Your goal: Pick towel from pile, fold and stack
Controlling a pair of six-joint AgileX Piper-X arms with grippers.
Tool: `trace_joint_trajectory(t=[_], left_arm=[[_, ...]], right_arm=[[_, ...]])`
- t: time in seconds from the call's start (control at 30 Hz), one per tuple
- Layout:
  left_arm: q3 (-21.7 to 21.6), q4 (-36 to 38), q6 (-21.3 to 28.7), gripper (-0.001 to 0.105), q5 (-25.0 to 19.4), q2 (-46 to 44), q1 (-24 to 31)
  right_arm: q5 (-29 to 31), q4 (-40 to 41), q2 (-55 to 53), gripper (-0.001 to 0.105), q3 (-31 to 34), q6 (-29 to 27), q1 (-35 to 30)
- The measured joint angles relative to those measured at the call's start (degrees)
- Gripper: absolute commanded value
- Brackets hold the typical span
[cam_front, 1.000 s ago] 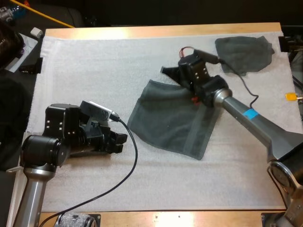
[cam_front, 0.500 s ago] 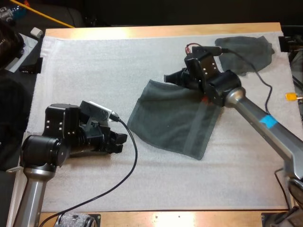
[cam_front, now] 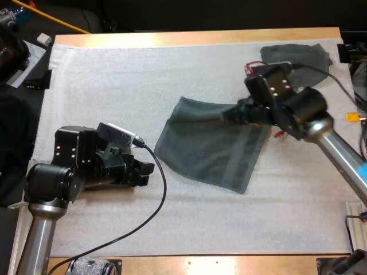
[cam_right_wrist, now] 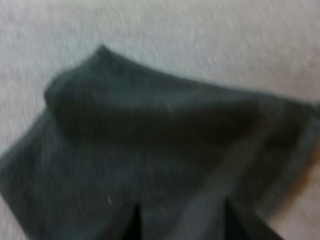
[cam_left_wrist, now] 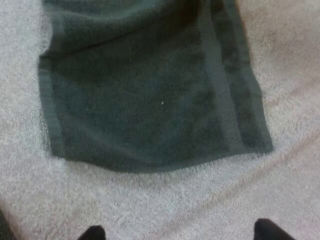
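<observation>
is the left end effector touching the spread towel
No: in the high view the left end effector sits over the white mat, with a strip of bare mat between it and the spread towel.

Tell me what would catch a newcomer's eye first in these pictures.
A dark grey-green towel lies spread out in the middle of the white mat, with the right hand poised at its far right corner. A second towel sits at the mat's far right corner, and the left hand is open, off the spread one's left edge.
</observation>
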Motion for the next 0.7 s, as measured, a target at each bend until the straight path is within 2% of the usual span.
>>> trace_joint_trajectory(t=[0.17,0.33,0.43,0.47,0.57,0.7], left_arm=[[0.0,0.3,0.0,0.058,0.0,0.0,0.0],[0.0,1.1,0.0,0.058,0.0,-0.2,0.0],[0.0,1.4,0.0,0.058,0.1,-0.9,0.0],[0.0,1.9,0.1,0.058,0.1,-1.6,0.0],[0.0,2.0,0.1,0.058,0.1,-1.6,0.0],[0.0,2.0,0.1,0.058,0.1,-1.7,0.0]], right_arm=[[0.0,10.3,-5.1,0.058,-0.1,-0.8,0.1],[0.4,15.7,-9.5,0.057,1.1,-0.5,2.6],[0.7,16.9,-12.6,0.056,3.8,0.9,5.0],[0.8,17.7,-14.8,0.055,7.0,2.3,7.0],[0.8,17.1,-15.4,0.055,7.7,3.2,7.6],[1.7,15.3,-20.4,0.055,13.7,9.1,11.2]])
